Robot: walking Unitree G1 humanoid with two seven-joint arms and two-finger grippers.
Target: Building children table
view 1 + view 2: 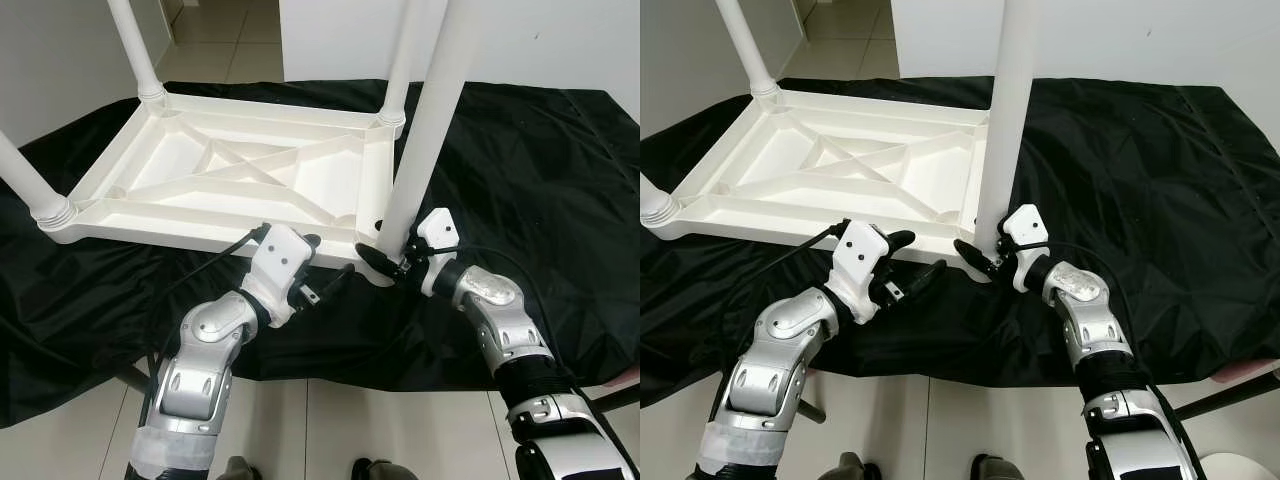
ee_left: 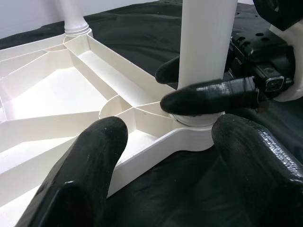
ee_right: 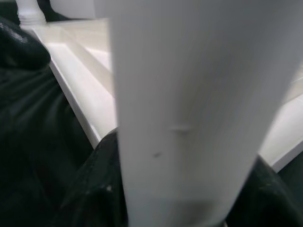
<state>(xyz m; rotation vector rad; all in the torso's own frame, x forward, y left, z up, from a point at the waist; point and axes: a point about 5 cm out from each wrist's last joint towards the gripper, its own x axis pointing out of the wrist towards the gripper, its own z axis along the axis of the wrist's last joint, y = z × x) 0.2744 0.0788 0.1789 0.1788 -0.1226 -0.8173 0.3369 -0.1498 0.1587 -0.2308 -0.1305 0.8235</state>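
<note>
A white plastic children's table (image 1: pixel 200 175) lies upside down on a black cloth. Three legs stand in their corner sockets: far left (image 1: pixel 135 45), near left (image 1: pixel 25 180) and far right (image 1: pixel 405 60). The fourth leg (image 1: pixel 430 130) stands upright at the near right corner. My right gripper (image 1: pixel 385 257) is shut on this leg's base, just above the socket (image 2: pixel 189 132); in the left wrist view its fingers (image 2: pixel 208 94) wrap the leg (image 2: pixel 206 42). My left gripper (image 1: pixel 328 262) hovers open at the table's near edge, beside that corner, its fingers (image 2: pixel 80 179) wide apart and empty.
The black cloth (image 1: pixel 540 170) covers the low surface under the table and hangs over the near edge. Pale floor tiles (image 1: pixel 330 430) lie below it, with a white wall (image 1: pixel 520 40) behind. A dark metal bar (image 1: pixel 615 398) sticks out at the lower right.
</note>
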